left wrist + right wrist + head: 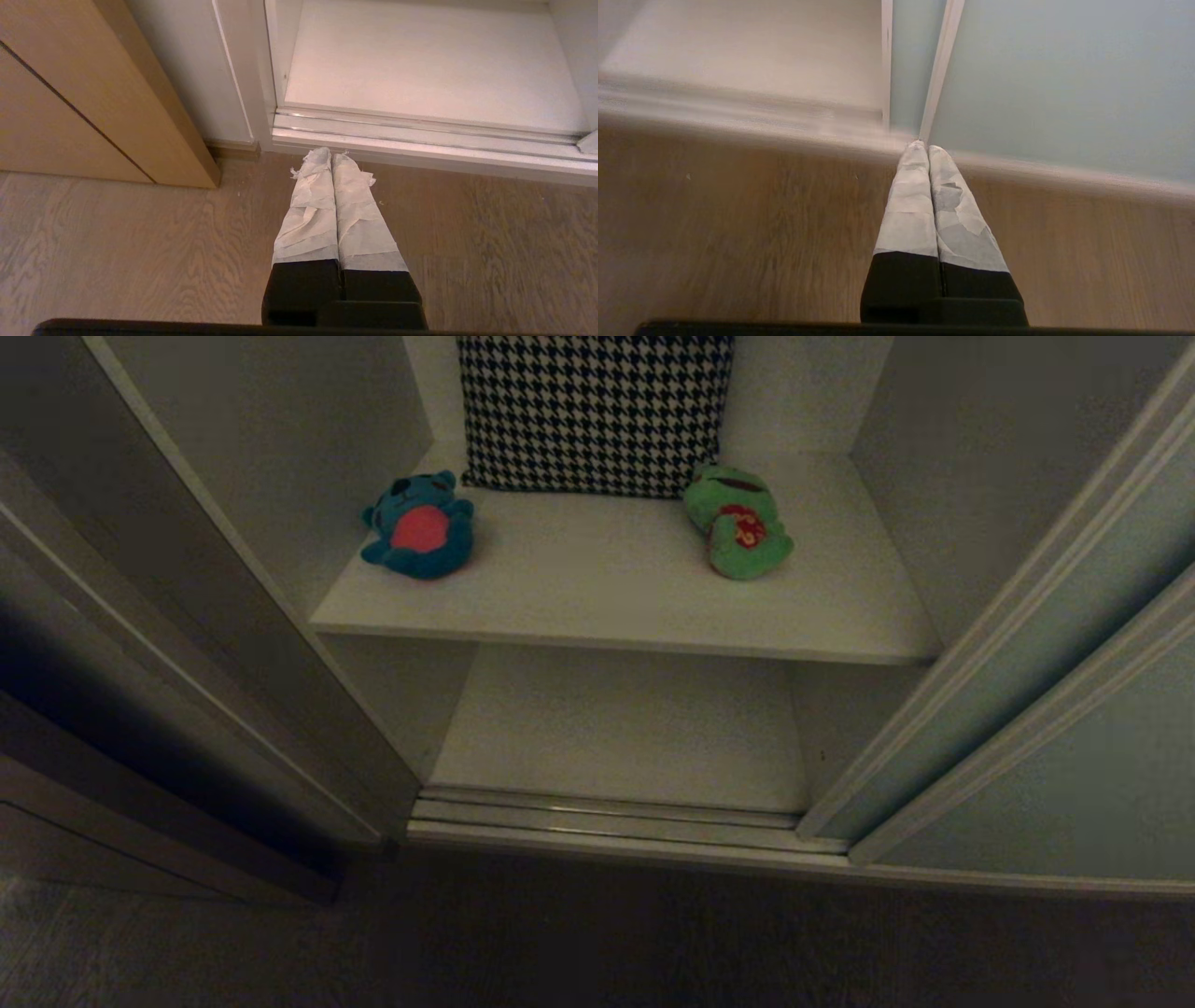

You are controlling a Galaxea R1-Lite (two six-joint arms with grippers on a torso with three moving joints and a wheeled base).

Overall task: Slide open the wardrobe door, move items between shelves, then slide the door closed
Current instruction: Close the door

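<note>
blue plush toy (420, 527) on upper shelf (616, 593), left of houndstooth pillow (595, 411) | green frog plush (738, 523) on same shelf, right of pillow | lower shelf (616, 728) under it | sliding wardrobe door (1055, 709) slid right of pillow | left pincer (331, 156) together, over floor (117, 242) | right pincer (923, 148) together
</note>
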